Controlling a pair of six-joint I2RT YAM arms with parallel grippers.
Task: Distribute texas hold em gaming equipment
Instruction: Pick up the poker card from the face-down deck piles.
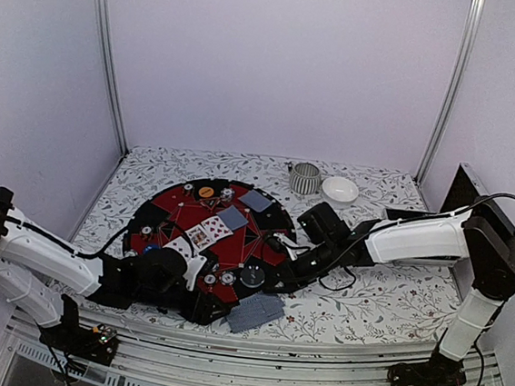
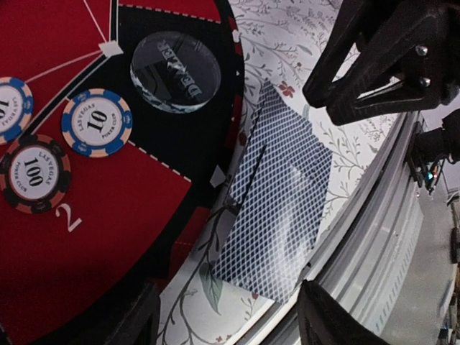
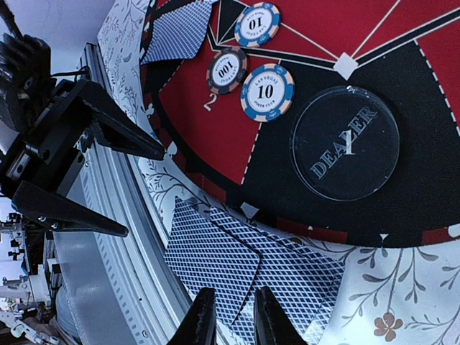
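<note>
A stack of grey-blue-backed cards (image 1: pixel 255 313) lies on the flowered cloth just off the front edge of the round red-and-black mat (image 1: pixel 174 205). In the right wrist view the stack (image 3: pixel 248 269) is fanned, its top card bowed up. My right gripper (image 3: pixel 231 298) hangs over it, jaws a little apart, with that card's raised edge between them. My left gripper (image 2: pixel 230 327) is partly open beside the stack (image 2: pixel 277 208), holding nothing. Blue 10 chips (image 3: pixel 267 92) and a black 100 chip (image 3: pixel 226 70) lie on the mat. More cards (image 1: pixel 208 234) lie farther back.
A clear dealer button (image 3: pixel 345 142) lies on the mat beside the chips. A ribbed grey cup (image 1: pixel 305 178) and a white bowl (image 1: pixel 340 190) stand at the back. The table's metal front rail (image 2: pixel 374 215) runs just in front of the stack. The two grippers are close together.
</note>
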